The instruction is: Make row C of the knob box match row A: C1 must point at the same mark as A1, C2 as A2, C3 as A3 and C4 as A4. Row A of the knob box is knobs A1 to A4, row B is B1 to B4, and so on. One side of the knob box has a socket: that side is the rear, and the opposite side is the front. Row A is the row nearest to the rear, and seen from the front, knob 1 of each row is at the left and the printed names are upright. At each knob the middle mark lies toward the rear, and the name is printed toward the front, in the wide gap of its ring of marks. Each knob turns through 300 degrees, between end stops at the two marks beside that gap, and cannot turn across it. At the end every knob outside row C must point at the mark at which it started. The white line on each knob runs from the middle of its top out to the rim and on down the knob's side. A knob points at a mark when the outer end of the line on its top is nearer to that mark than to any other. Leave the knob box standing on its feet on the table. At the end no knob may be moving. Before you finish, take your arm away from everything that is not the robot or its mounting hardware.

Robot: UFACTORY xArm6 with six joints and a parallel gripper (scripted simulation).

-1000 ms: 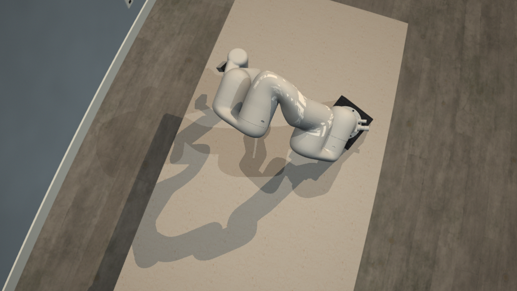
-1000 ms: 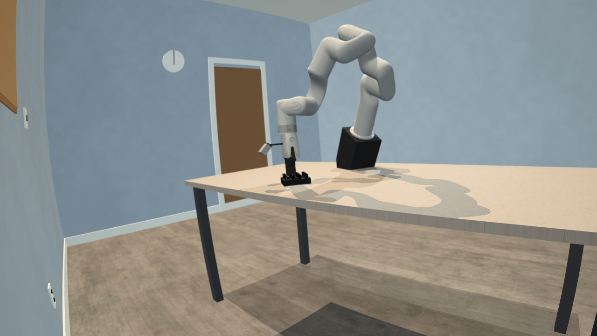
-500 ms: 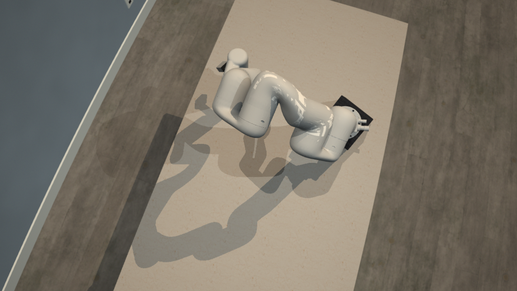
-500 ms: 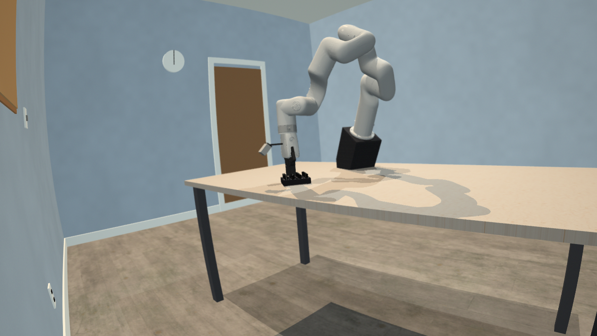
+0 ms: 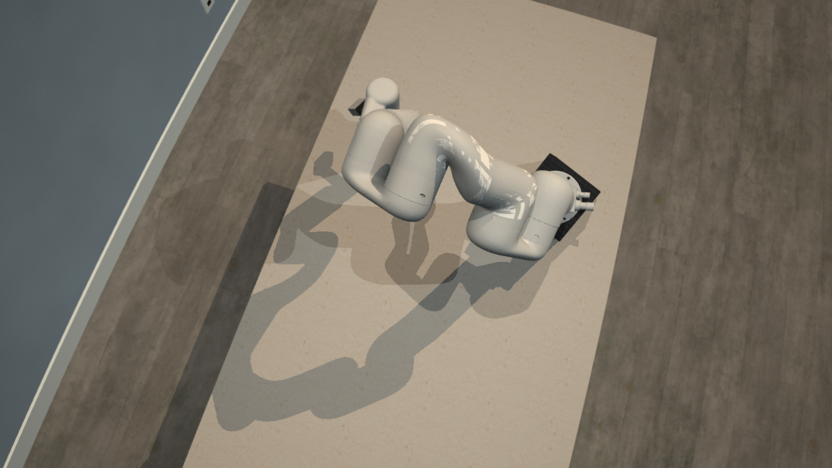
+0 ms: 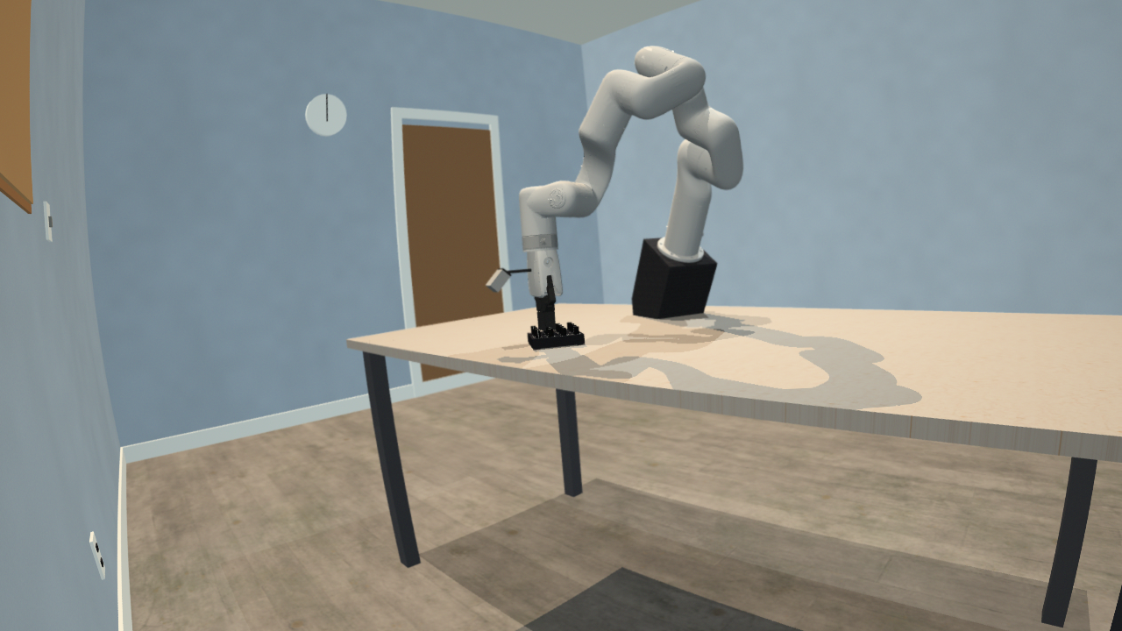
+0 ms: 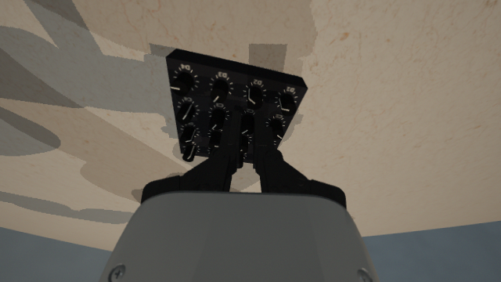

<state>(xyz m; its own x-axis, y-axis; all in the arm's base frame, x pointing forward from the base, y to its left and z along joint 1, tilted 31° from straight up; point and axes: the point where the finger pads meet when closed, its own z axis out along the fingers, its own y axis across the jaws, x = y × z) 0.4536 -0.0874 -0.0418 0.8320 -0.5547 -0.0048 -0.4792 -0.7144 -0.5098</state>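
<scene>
The gripper (image 7: 246,129) pinches a knob (image 7: 246,124), likely C2, on the knob box (image 7: 299,84).

The knob box (image 6: 555,336) stands on the table (image 6: 784,368) near its corner, with the arm's pedestal (image 6: 673,280) behind it.

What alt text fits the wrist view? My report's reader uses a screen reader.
Seen from the wrist, the gripper reaches down onto a black knob box on the beige table, its jaws closing around a knob in the middle of the box.
</scene>
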